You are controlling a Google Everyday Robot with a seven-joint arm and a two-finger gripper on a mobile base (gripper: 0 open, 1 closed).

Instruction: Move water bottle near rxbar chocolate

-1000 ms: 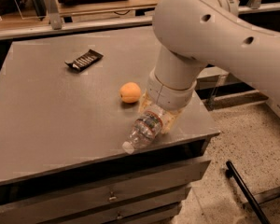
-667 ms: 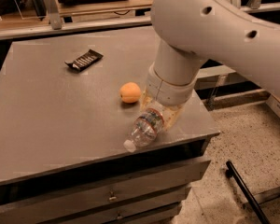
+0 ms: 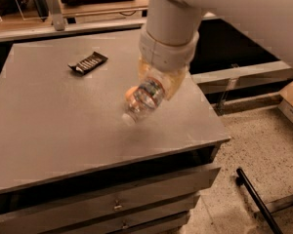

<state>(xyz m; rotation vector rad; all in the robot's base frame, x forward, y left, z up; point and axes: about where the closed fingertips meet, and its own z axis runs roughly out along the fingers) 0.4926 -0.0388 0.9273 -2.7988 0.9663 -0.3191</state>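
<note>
Over grey table (image 3: 49,130), pincer (image 3: 162,83) holds clear, crinkled water bottle (image 3: 142,100) tilted.

pincer (image 3: 157,87) above table (image 3: 63,130) centre | grips water bottle (image 3: 141,102) | cap down-left

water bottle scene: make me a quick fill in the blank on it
The gripper is shut on the water bottle, whose ____ cap points down toward the table.
The rxbar chocolate lies flat on the table, to the ____ of the bottle in the camera view.
A round ____ fruit shows partly behind the bottle.
Missing words: white, left, orange.
</note>
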